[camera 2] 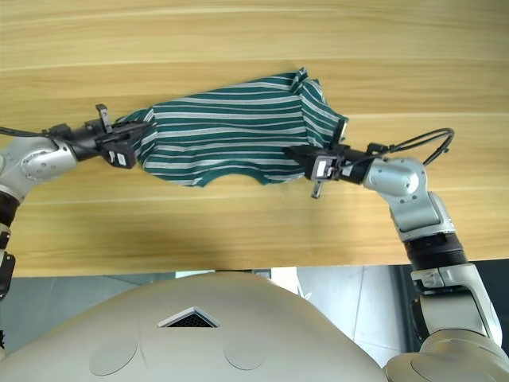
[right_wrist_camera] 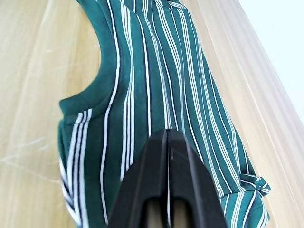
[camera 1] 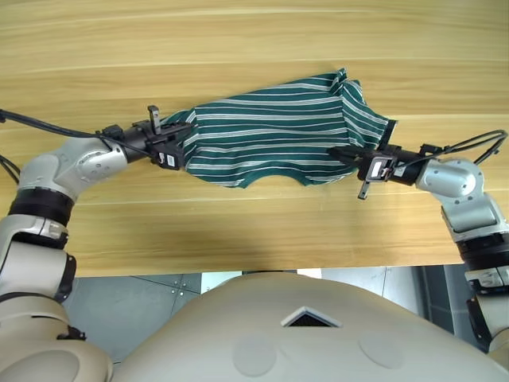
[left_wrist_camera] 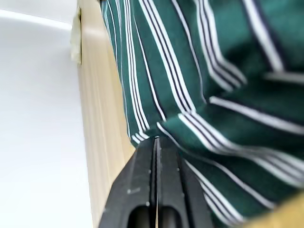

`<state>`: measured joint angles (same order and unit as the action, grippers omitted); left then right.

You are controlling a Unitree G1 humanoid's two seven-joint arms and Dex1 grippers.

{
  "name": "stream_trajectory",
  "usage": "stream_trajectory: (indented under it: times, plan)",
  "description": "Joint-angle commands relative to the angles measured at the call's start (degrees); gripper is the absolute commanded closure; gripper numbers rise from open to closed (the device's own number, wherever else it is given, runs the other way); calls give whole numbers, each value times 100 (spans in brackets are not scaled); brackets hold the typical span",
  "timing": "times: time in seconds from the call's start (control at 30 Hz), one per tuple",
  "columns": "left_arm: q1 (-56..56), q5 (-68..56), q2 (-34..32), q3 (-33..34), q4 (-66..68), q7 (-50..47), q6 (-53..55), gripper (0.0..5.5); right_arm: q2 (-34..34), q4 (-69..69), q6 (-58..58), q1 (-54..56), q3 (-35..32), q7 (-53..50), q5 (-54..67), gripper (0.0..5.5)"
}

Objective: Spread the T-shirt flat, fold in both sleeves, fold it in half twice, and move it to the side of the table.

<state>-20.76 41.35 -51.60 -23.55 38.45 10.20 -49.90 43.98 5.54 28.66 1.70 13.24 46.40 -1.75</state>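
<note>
T-shirt (camera 1: 270,131), green striped, bunched on table (camera 1: 238,48). Left gripper (camera 1: 184,143) pinches its left end, right gripper (camera 1: 340,153) its right end, fingers tight together.

One T-shirt (camera 1: 278,131), one table (camera 1: 238,40), two tools: the left tool (camera 1: 183,145) and the right tool (camera 1: 345,154)

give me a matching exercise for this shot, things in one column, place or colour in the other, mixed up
Things:
1. T-shirt
2. left tool
3. right tool
4. table

Matches:
a. light wood
b. shut at the shirt's end on the robot's right
c. green with white stripes
d. shut at the shirt's end on the robot's left

Pairs: 1-c, 2-d, 3-b, 4-a
</note>
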Motion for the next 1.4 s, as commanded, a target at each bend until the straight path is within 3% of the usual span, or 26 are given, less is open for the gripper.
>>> stream_trajectory:
  times: [0.03, 0.13, 0.3, 0.67, 0.83, 1.07, 1.23, 1.4]
  plan:
    - [353, -1751, -543, 140, -553, 1063, -550, 519, 146, -111, 33, -169, -126, 89, -8, 500]
    - [1063, -4109, -882, -454, -2203, 2294, -524, 467, 181, -247, 92, -384, -66, 230, 61, 444]
    - [1696, -5940, -837, -919, -3661, 3735, 344, 386, 354, -401, 222, -613, 200, 570, -218, 368]
    - [1363, -4375, 128, -518, -2156, 4320, 448, 224, 552, -123, 366, -752, 255, 576, -684, 368]
    - [1028, -2624, 215, -408, -1288, 3597, 174, 224, 465, -42, 198, -603, 159, 329, -748, 368]
    - [860, -1933, 184, -450, -952, 3263, -28, 224, 440, 31, 63, -494, 148, 185, -842, 368]
    - [845, -2068, 218, -470, -1026, 3299, -214, 304, 315, 163, -29, -331, 219, 51, -1006, 368]
    - [718, -2038, 265, -468, -883, 3301, -286, 394, 145, 496, -67, -27, 311, -139, -1259, 459]
